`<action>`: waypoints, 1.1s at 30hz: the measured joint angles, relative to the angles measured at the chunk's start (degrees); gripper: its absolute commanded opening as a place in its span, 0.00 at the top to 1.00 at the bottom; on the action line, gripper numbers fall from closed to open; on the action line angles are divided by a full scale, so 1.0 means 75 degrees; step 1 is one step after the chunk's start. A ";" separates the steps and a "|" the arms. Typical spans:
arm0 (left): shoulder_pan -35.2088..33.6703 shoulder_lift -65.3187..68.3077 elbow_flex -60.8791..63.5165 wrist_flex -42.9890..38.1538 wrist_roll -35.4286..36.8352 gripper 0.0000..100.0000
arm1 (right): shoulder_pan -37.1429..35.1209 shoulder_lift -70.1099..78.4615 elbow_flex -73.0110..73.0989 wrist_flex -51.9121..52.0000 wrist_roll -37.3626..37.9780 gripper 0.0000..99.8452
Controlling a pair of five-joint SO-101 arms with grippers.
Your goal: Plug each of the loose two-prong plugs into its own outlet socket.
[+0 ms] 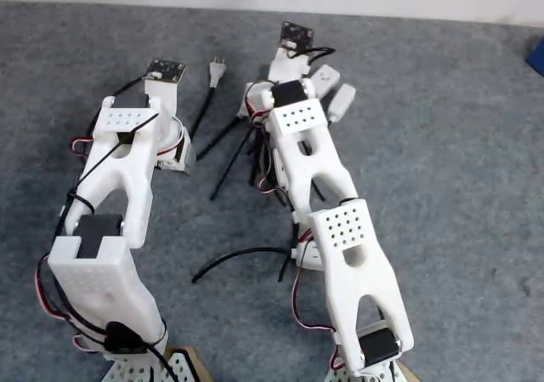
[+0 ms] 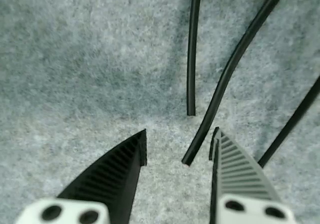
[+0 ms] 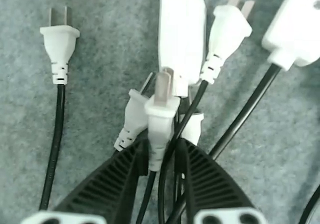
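**Right arm.** The right jaws are closed narrowly on the rear part of a white moulded-plastic two-prong plug (image 3: 161,115). Its 2 flat metal blades point at the end of a white oblong plastic outlet socket (image 3: 181,29), which lies just ahead on the grey felt-like worktop (image 3: 110,14). A second white outlet socket (image 3: 295,24) lies near, on a thick black cable.

**Loose plugs.** 4 further plugs lie on the felt:
- a far white plug (image 3: 59,38), well apart on its own black cord;
- a tilted white plug (image 3: 227,32), just beside the first socket;
- 2 half-hidden white plugs (image 3: 131,120), on either side of the held one.

**Left arm.** The left jaws stand wide and empty above the felt. Thin black rubber-sheathed cords (image 2: 192,49) run beside them, and 1 ends between them.

**Handling, as judged.**
- The plug looks light and rigid, and its smooth plastic is probably somewhat slippery.
- The ribbed neck offers sure purchase. A hold on the broader body would better resist twisting during insertion.
- The blades are thin and could bend if they meet the socket face off-line.
- The cord seems supple but springy, and the tangle beneath may drag the plug sideways.
- The socket appears light and unanchored, so it is likely to slide on the felt when pushed unless braced.
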 measured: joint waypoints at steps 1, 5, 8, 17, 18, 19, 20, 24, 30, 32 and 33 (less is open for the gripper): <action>0.0000 0.0000 -0.0012 0.0000 0.0000 0.78 | 0.0000 0.0000 0.0000 0.0000 0.0000 0.92; 0.0000 0.0000 -0.0012 0.0000 0.0000 0.78 | 0.0023 0.0000 0.0000 0.0340 0.0035 0.85; 0.0000 0.0000 -0.0012 0.0000 0.0000 0.78 | 0.0023 0.0000 -0.0305 0.1020 0.0188 0.80; 0.0000 0.0000 -0.0012 0.0000 0.0000 0.78 | -0.0035 0.0000 -0.2004 0.2251 0.0246 0.78; 0.0000 0.0000 -0.0012 0.0000 0.0000 0.78 | -0.0070 0.0000 -0.1993 0.2227 0.0246 0.78; 0.0000 0.0000 -0.0012 0.0000 0.0000 0.78 | -0.0105 0.0000 -0.1981 0.2157 0.0246 0.78; 0.0000 0.0000 -0.0012 0.0000 0.0000 0.78 | -0.0129 0.0000 -0.1922 0.2063 0.0246 0.78; 0.0000 0.0000 -0.0012 0.0000 0.0000 0.78 | -0.0152 0.0000 -0.1348 0.1524 0.0246 0.78; 0.0000 0.0000 -0.0012 0.0000 0.0000 0.78 | -0.0188 0.0000 -0.0492 0.0809 0.0246 0.78; 0.0000 0.0000 -0.0012 0.0000 0.0000 0.78 | -0.0188 0.0000 -0.0363 0.0586 0.0246 0.78; 0.0000 0.0000 -0.0012 0.0000 0.0000 0.78 | -0.0188 0.0000 -0.0328 0.0516 0.0246 0.78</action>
